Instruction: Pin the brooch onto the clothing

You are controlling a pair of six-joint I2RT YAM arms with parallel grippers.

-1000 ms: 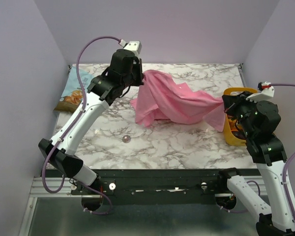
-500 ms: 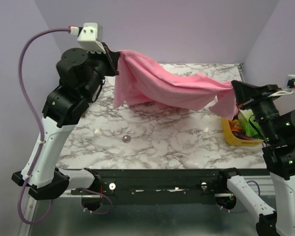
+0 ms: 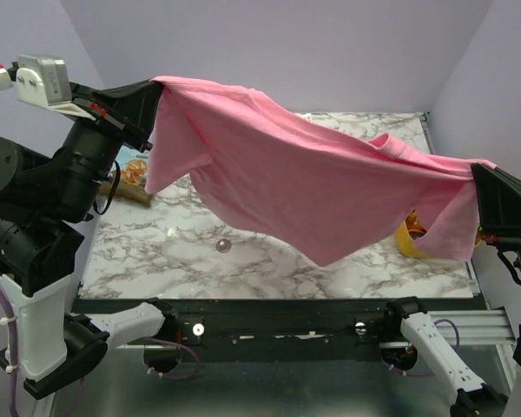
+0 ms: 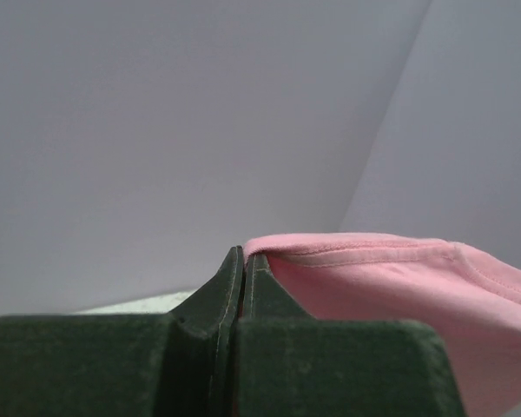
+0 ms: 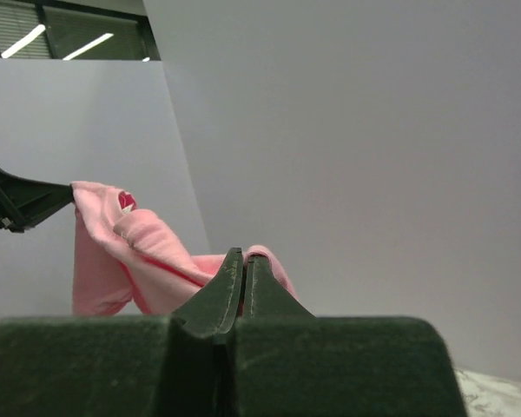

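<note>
While the one pink T-shirt point(image 3: 304, 182) hangs high in the air, two hands hold it up, one at each end. The left hand point(image 3: 154, 89), in the upper left of the top view, is pinched tight on one edge of the T-shirt. The right hand point(image 3: 479, 172), at the right edge of that view, is pinched tight on the other end. The T-shirt stretches between them and sags in the middle, and its lowest corner hangs down toward the surface point(image 3: 200, 269). I cannot tell if that corner touches it.

There is one brooch point(image 3: 223, 246). It lies by itself on the marble surface, a bit left of the middle, low under the T-shirt's hanging edge and well apart from both hands.

One snack bag point(image 3: 135, 171) lies at the left, partly hidden by the left arm point(image 3: 43, 187) and the T-shirt. One yellow tray point(image 3: 405, 240) sits at the right, mostly hidden behind the pink cloth.

Each wrist view shows two dark fingers pressed together with pink cloth caught between them.
</note>
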